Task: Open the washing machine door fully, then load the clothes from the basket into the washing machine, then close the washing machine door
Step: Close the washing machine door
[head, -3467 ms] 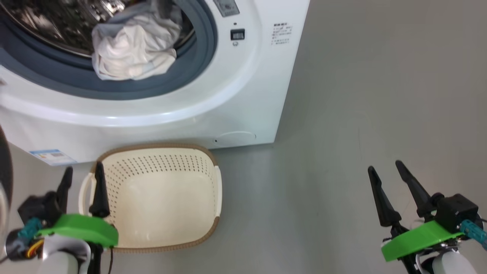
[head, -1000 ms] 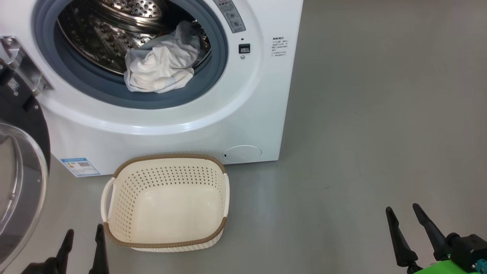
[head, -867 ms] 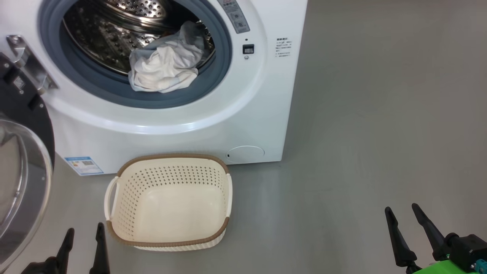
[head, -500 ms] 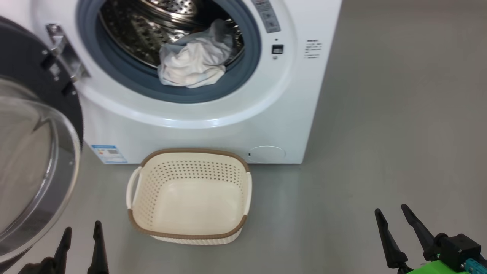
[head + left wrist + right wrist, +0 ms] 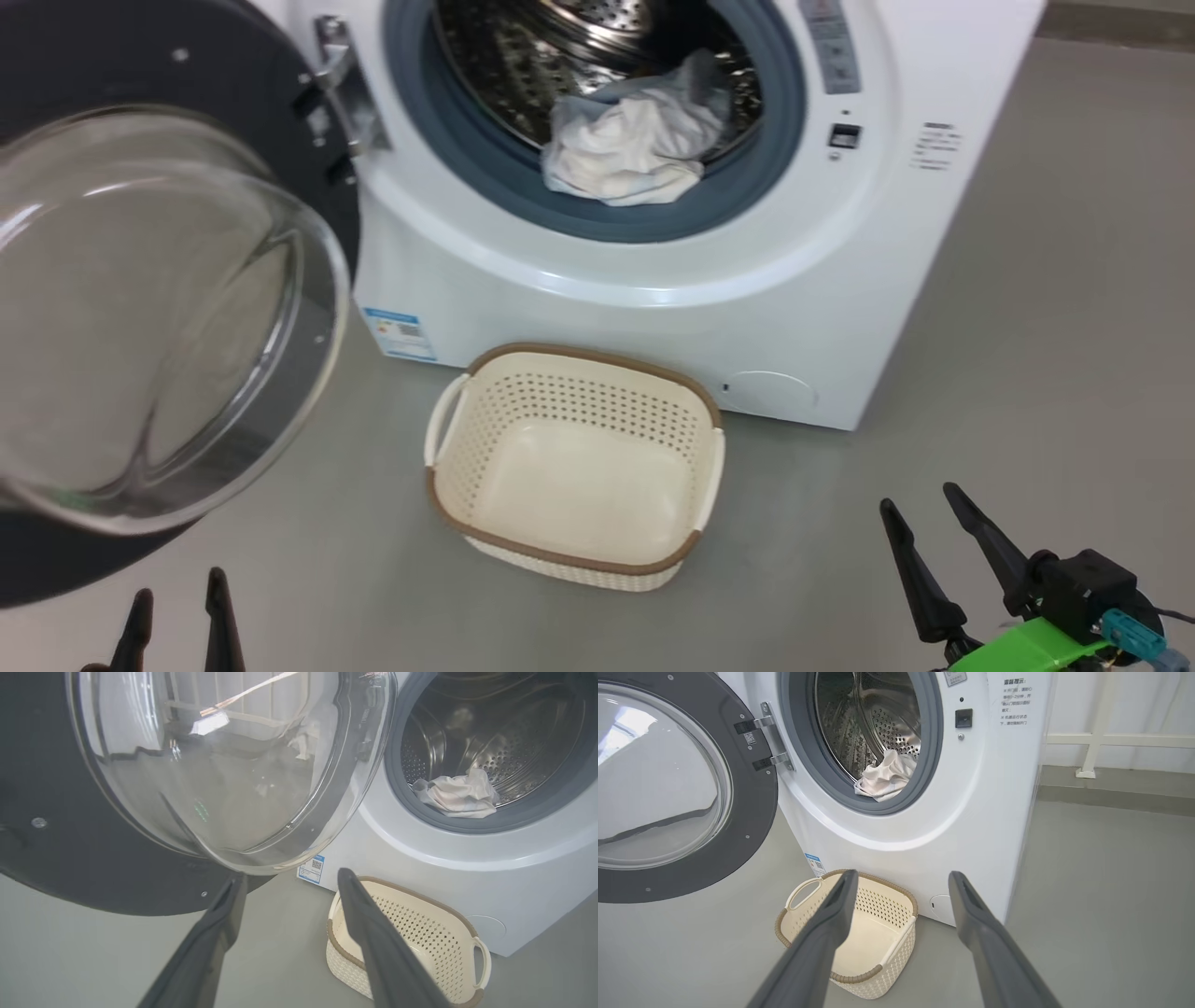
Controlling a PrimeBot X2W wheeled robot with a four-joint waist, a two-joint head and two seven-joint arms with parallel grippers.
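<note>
The view has swung left; basket empty, clothes in washing machine, both jaws wide.

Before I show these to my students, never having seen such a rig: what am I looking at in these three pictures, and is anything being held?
It is a wheeled robot with two arms. One picture comes from a camera on its head, looking down; the left gripper and the right gripper poke up from its bottom edge. The other two come from wrist cameras, each looking along that arm's own two dark fingers. Both grippers are open and hold nothing. On the floor stands the washing machine, the washing machine door swung open on the robot's left. The clothes lie bunched at the mouth of the drum; the basket in front is empty.
</note>
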